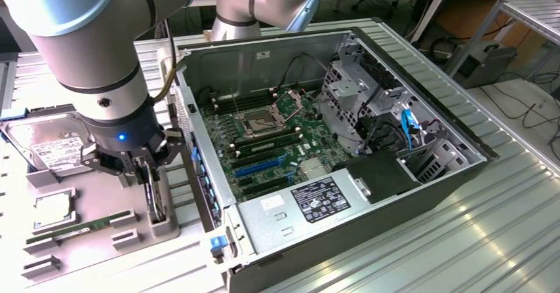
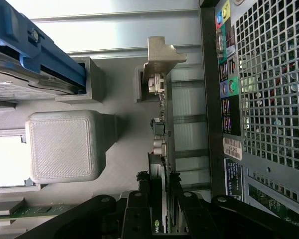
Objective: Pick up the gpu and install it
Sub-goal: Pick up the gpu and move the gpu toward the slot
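- Grey robot arm (image 1: 88,57) stands closest in the exterior view and carries the pincer (image 1: 151,175) pointing straight down at its lower end.
- Directly under the pincer, the gpu (image 1: 156,204) stands on its long edge in a slot of the grey parts holder (image 1: 131,247). The pincer's tips straddle the card's upper edge.
- Just beside the pincer, on one side, is the open computer case (image 1: 262,54) with its motherboard (image 1: 271,136) exposed.
- On the pincer's other side the holder bears a silver hard drive (image 1: 48,142), a processor chip (image 1: 52,208) and a green RAM stick (image 1: 79,231).
- In the wrist view, the pincer (image 2: 159,181) is pinching the gpu (image 2: 163,134), with its black fingers (image 2: 139,199) pressed against the two faces of the card.
- Ahead of the pincer, the card runs away to its silvery bracket (image 2: 162,55) at the far end.
- To one side of the pincer is the case's perforated rear panel (image 2: 274,99).
- Opposite it are a grey holder block (image 2: 65,144) and the blue-railed hard drive (image 2: 35,55).
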Robot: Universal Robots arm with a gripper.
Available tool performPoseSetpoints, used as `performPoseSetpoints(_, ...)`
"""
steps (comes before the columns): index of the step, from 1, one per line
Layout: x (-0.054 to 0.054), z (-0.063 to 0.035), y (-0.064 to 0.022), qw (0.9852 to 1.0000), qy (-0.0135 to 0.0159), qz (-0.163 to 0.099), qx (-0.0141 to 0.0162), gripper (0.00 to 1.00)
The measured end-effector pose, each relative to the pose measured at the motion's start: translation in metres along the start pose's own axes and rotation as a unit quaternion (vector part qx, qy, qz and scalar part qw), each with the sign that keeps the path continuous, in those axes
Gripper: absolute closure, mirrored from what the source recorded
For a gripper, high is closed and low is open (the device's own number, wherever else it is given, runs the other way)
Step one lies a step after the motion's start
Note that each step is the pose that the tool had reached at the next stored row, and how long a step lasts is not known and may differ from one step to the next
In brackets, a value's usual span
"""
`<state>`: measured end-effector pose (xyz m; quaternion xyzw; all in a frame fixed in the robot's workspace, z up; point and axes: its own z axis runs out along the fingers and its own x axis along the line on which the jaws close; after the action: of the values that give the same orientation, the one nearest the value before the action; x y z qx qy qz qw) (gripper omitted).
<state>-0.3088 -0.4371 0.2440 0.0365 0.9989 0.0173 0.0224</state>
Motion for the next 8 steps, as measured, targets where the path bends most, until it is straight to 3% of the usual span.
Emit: performPoseSetpoints(8, -0.0002, 0.0001, 0.0, 0.9998, 0.0008, -0.022, -0.001, 0.74)
